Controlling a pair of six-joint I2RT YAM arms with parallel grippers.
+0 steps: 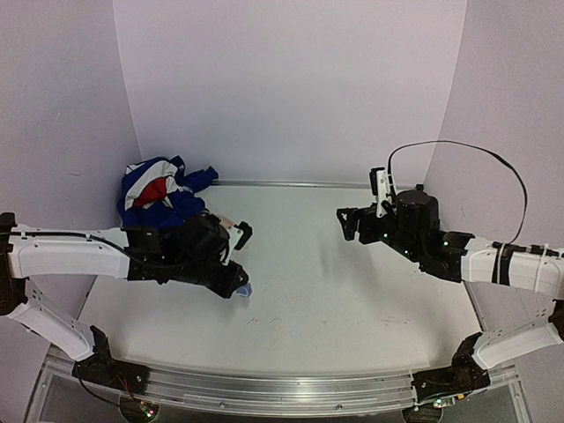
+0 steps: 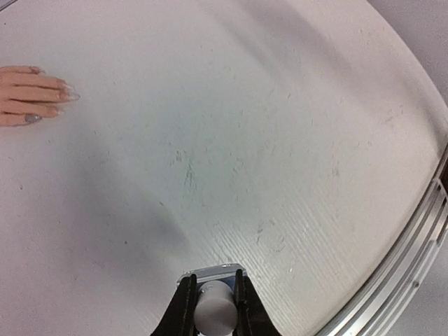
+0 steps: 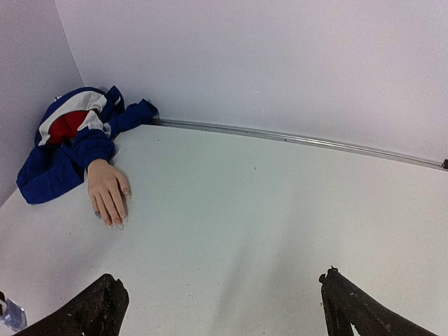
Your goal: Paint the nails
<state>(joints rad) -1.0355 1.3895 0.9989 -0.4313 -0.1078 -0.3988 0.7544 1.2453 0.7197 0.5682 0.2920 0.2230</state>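
Observation:
The peach mannequin hand (image 3: 107, 190) lies flat on the table, sticking out of the blue, red and white sleeve (image 3: 66, 133); its nails (image 3: 115, 222) point toward the table's middle. The hand also shows at the left edge of the left wrist view (image 2: 31, 94), with its nails (image 2: 68, 93). In the top view my left arm mostly hides it (image 1: 226, 220). My left gripper (image 2: 213, 304) is shut on the white cap of a small blue-based bottle (image 2: 210, 278), which is held above the table (image 1: 244, 289) near the hand. My right gripper (image 3: 220, 283) is open and empty, above the table at the right (image 1: 348, 225).
The sleeve (image 1: 159, 194) is bunched in the back left corner against the walls. A metal rail (image 1: 264, 388) runs along the table's near edge and shows in the left wrist view (image 2: 413, 259). Purple walls enclose the back and sides.

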